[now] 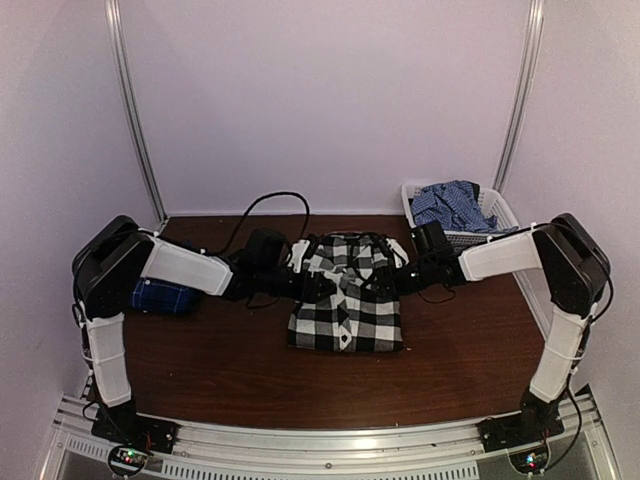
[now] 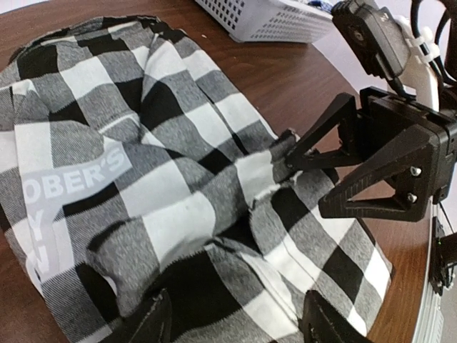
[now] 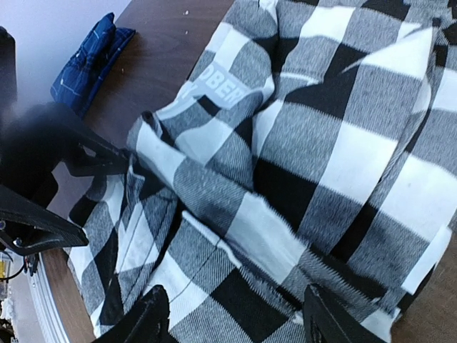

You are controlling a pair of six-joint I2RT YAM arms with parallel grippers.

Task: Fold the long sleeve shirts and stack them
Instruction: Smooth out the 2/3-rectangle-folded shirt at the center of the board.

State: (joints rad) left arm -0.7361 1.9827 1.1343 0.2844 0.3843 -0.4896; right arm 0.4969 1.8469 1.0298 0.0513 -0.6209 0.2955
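Both arms at b&w checked shirt (image 1: 345,300); L gripper (image 2: 235,323) & R gripper (image 3: 230,321) jaws apart over cloth; blue plaid shirt (image 1: 160,297) bundled far left

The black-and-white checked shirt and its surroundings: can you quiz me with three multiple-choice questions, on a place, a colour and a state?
1. Where does the white slatted plastic basket stand?
A. far right of the brown wooden table
B. near left corner
C. on the shirt

2. What colour is the folded plaid shirt by the left arm?
A. red
B. dark blue
C. yellow

3. How do the left gripper's fingers stand?
A. apart
B. pressed together
C. out of sight

A, it stands at the far right edge; B, its checks are dark blue; A, the left wrist view shows them wide apart over the black-and-white checked cloth shirt.
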